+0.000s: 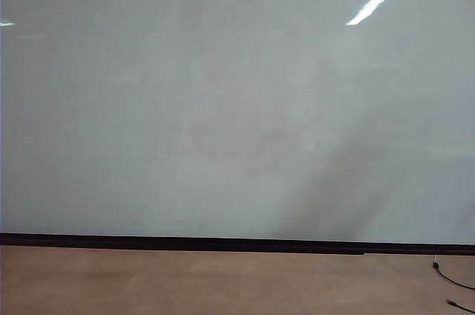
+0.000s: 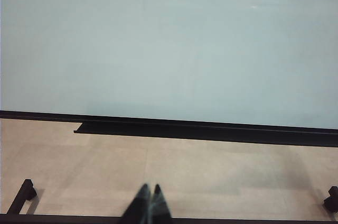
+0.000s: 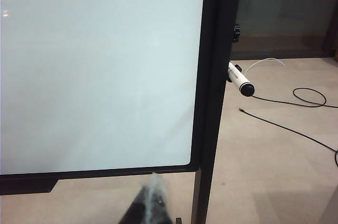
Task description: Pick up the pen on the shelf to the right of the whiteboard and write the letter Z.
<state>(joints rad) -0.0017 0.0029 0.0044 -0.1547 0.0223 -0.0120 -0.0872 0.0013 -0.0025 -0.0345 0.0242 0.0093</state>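
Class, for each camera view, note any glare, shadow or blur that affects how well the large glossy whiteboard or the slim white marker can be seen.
Exterior view: a bright ceiling-light streak and a broad dim shadow cross the large glossy whiteboard. Left wrist view: even light, and the left gripper is a dark blur. Right wrist view: the slim white marker is fairly sharp, and the right gripper is blurred.

white pen (image 3: 240,80) juts beside the whiteboard (image 3: 100,71) (blank, glossy).

Dark, tapered claw (image 2: 149,203) tips
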